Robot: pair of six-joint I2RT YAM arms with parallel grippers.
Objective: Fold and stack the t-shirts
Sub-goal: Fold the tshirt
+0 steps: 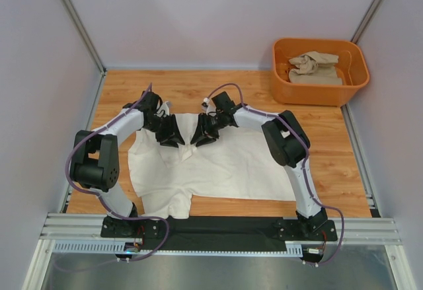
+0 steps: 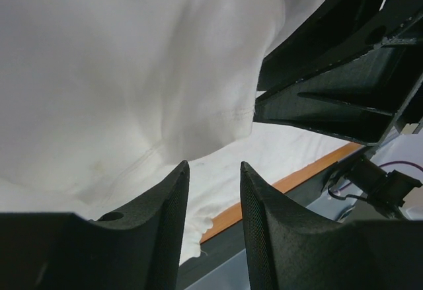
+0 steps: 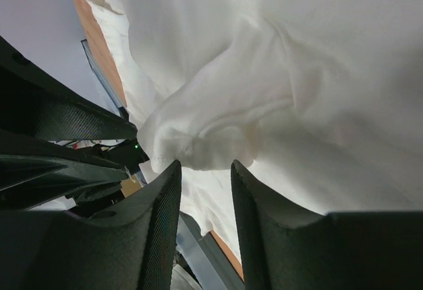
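The cream-white t-shirt [image 1: 225, 164] lies spread and rumpled on the wooden table [image 1: 330, 171], its upper edge bunched between the two arms. My left gripper [image 1: 173, 133] and right gripper [image 1: 203, 135] hover close together over that bunched edge, tips pointing toward each other. In the left wrist view the left gripper [image 2: 215, 166] is open, with nothing between its fingers, and the white fabric [image 2: 132, 72] lies beyond. In the right wrist view the right gripper [image 3: 203, 166] is open, with a fabric fold [image 3: 192, 145] just past its tips. The sandy beige t-shirt [image 1: 316, 69] lies crumpled in the tub.
The orange plastic tub [image 1: 357, 82] stands at the back right corner of the table. Grey walls and metal frame posts enclose the table. The aluminium rail [image 1: 218, 227] with the arm bases runs along the near edge.
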